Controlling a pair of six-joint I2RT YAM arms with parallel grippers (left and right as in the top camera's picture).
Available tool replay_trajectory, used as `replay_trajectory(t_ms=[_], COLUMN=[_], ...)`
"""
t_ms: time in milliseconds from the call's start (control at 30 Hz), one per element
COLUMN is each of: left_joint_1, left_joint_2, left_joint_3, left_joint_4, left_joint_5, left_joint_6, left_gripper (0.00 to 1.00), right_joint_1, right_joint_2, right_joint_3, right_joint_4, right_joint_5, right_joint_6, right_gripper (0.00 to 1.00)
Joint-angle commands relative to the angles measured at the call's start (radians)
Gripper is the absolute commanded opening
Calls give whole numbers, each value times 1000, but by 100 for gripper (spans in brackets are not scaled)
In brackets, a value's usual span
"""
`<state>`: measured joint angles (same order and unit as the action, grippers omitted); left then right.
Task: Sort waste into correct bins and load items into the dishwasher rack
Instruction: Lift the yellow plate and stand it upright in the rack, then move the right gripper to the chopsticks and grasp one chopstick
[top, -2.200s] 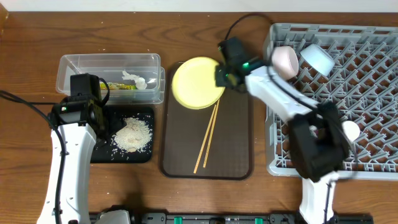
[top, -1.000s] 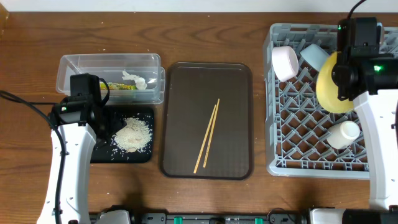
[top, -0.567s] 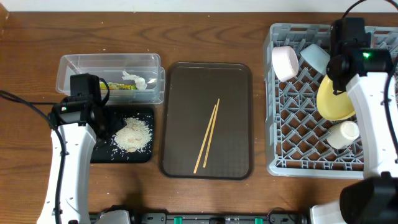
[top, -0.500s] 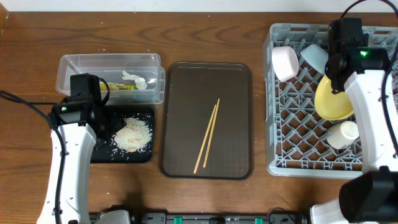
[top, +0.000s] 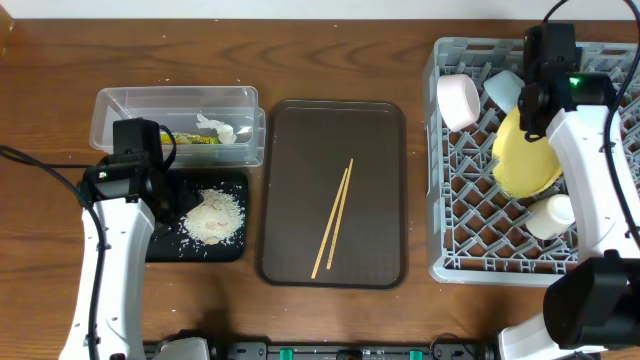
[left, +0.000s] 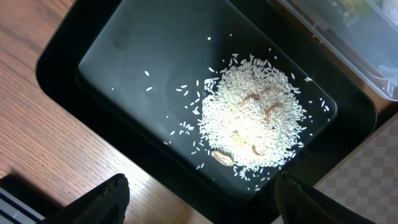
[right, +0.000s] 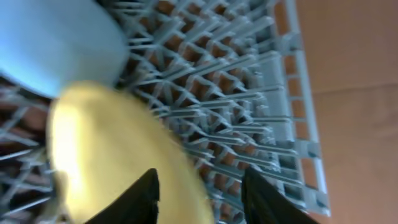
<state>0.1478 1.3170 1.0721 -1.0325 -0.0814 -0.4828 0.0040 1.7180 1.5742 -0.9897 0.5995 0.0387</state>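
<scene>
Yellow plate (top: 525, 160), grey lattice rack (top: 470, 220)

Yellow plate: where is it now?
Overhead view, right side: the yellow plate is in the dishwasher rack, between the light blue bowl and the whitish cup.

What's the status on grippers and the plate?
Left gripper open, empty, above rice in black tray. Right gripper straddles yellow plate rim, grip unclear. Plate leaning in rack. Chopsticks on brown tray, unobstructed.
</scene>
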Motion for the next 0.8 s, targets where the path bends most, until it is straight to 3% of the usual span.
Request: replay_trajectory(t_ms=[0,333,600,767], left_joint_1=[4,4,4,4], left_joint_2=[-9,-9,-9,-9], left_joint_3=[5,5,5,5], left_joint_4=[-3,-3,-3,-3], left_joint_5=[-5,-5,-5,-5], left_joint_6=[-9,-9,-10,-10], left_gripper=[78,78,78,78], right_joint_1=[17,17,72,222], right_joint_2=[-2,-119,-188,-182], right_joint_3=[0,3,0,-55], right_joint_4=[5,61,46,18], right_joint_5=[-128,-308,-961,-927], right_joint_6=[17,16,17,71], right_gripper=[45,65,66,64])
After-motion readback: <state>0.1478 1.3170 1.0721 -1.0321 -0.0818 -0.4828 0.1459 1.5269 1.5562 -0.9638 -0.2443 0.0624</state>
